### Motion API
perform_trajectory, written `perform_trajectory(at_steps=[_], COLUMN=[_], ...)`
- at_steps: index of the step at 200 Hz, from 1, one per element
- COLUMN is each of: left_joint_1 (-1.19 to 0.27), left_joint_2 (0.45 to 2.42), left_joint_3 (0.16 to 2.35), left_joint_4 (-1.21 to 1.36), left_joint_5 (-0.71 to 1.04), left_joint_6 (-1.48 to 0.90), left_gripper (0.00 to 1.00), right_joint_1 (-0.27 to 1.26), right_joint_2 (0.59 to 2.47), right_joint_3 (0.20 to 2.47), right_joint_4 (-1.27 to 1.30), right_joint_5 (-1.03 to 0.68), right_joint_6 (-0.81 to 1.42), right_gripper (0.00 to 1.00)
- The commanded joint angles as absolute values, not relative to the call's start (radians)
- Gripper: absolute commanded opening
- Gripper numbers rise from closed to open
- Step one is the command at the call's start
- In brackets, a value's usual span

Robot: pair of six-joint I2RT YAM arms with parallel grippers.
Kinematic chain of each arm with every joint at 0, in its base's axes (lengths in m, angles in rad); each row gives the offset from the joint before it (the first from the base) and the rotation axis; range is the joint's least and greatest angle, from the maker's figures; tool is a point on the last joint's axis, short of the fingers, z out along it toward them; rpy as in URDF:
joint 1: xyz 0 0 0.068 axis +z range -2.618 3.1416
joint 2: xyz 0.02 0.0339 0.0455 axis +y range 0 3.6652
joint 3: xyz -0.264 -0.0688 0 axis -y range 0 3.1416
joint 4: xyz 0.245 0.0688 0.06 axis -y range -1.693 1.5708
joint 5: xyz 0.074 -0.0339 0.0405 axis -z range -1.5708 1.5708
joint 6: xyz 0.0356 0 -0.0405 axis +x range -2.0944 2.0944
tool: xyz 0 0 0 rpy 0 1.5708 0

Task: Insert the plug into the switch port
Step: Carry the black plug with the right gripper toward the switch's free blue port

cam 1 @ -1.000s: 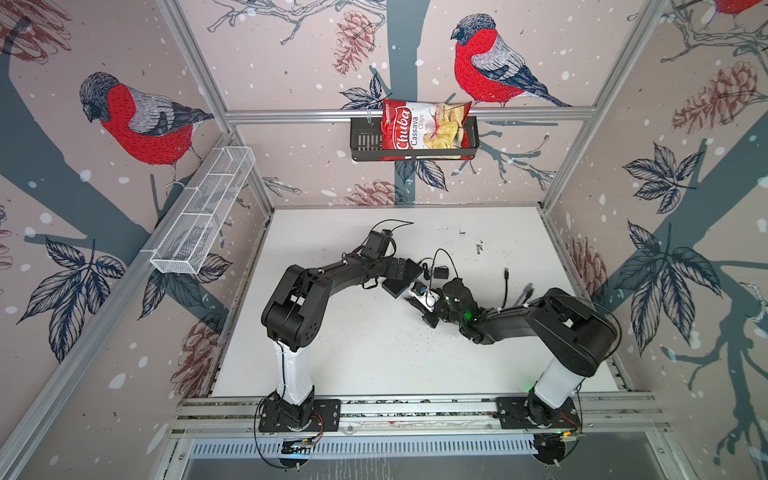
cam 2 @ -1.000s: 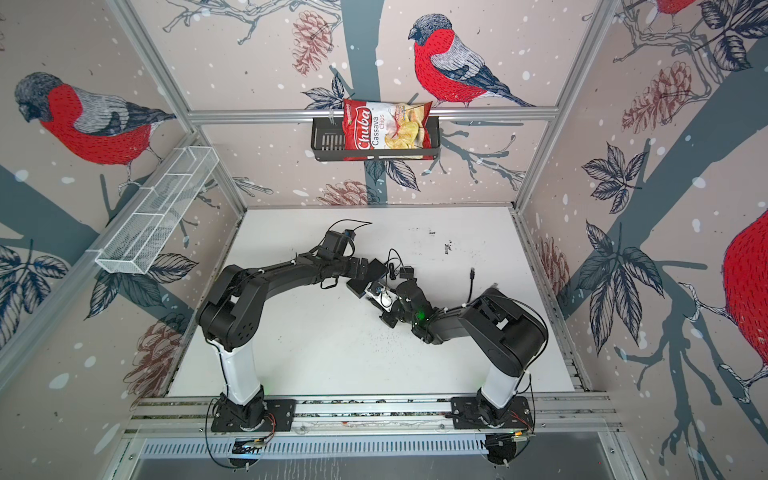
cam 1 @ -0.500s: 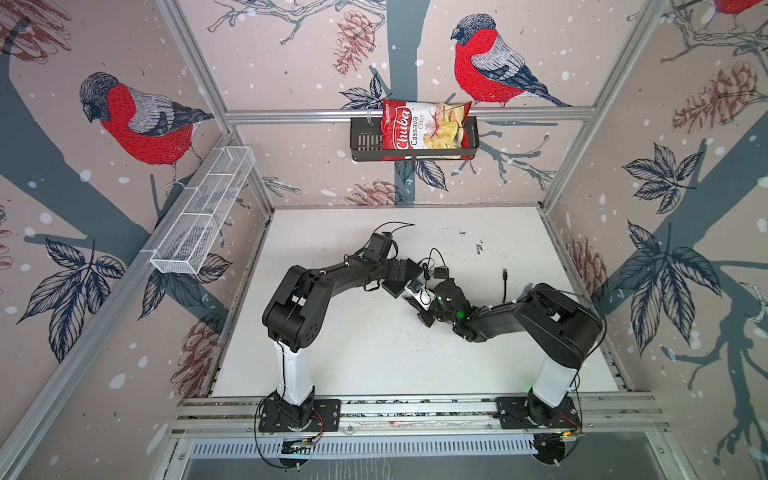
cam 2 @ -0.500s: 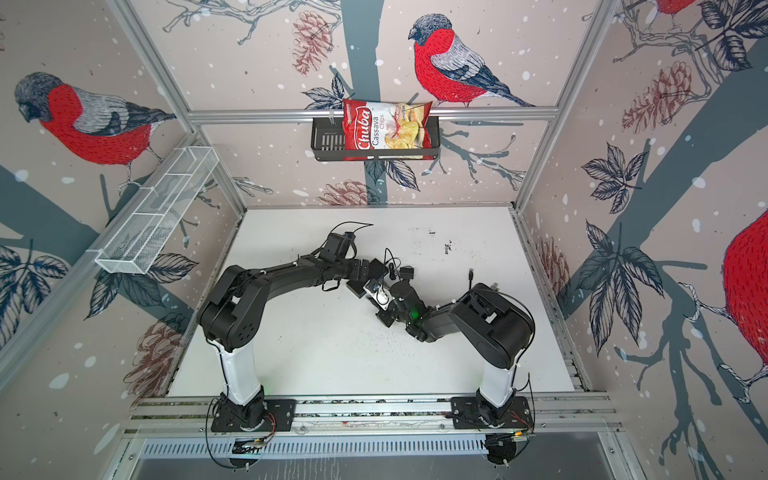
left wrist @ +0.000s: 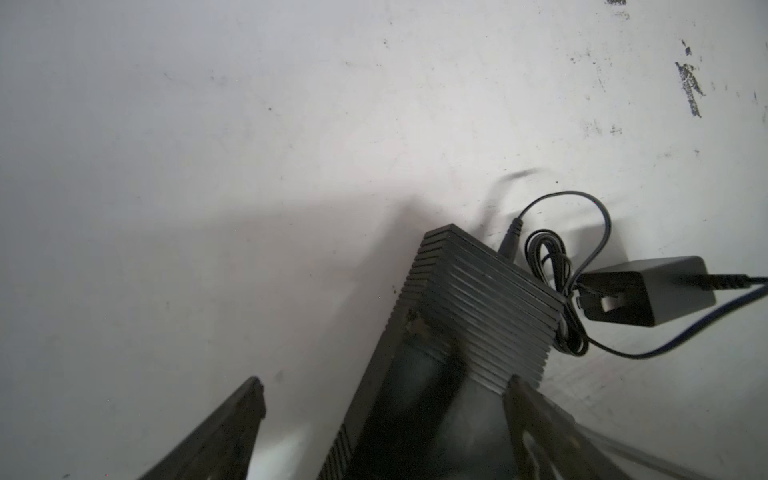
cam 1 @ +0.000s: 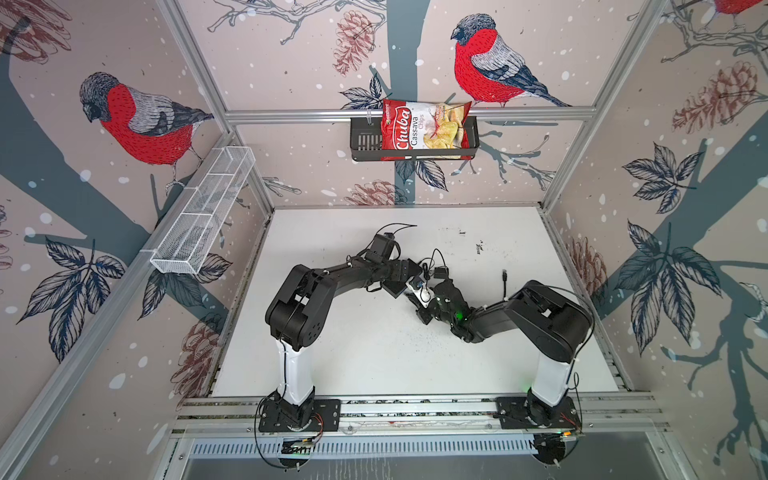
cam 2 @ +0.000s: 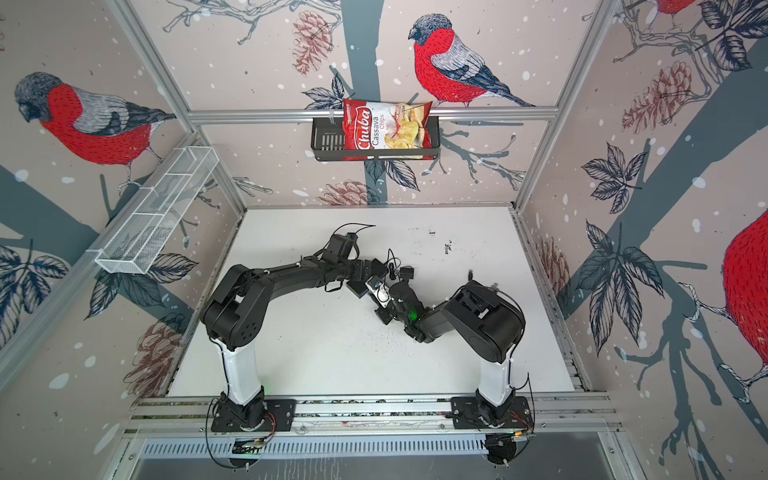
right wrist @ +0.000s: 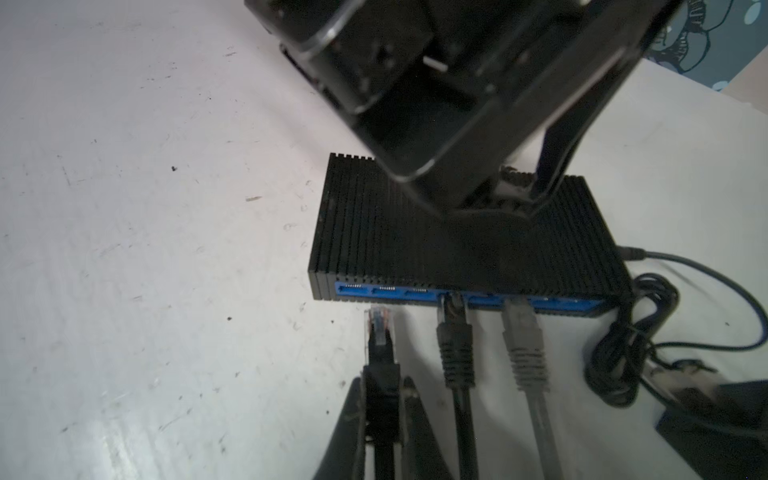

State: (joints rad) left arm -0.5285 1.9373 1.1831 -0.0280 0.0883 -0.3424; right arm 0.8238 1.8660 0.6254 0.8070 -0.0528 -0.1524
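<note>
Right claw (right wrist: 381, 384) edged closer, clear-tipped plug (right wrist: 379, 332) facing ribbed black switch (right wrist: 374, 232).

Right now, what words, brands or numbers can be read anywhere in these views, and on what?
"Chuba": red chip bag in the black wall basket, in both top views.
"Cassava Chips": same bag.
Bag's small print: too small to read.
Switch: no readable marking.

Bright, even top views, edges bowed; dimmer wrist views, soft grey shadows, blurred near foreground.
</note>
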Motion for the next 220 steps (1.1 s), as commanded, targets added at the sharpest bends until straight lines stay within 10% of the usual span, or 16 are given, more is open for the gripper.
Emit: perform_trajectory(at_steps=[1, 220], left_joint_1=[-0.534, -0.562], left_joint_2=[1.938, 1.941], left_joint_3=[1.173, 1.157], left_joint_4=[0.003, 0.021], left_joint_5=[0.101, 0.126], left_joint_6=[-0.36, -0.397], left_gripper=[0.89, 0.84], right_joint_1=[0.822, 0.799], right_joint_2=[1.878, 1.951], right_joint_3=[0.633, 0.675], right_joint_4=[0.864, 0.93], right_joint_5=[-0.052, -0.073], right_joint_6=[-0.127, -0.071], right_gripper=[0.02, 0.02])
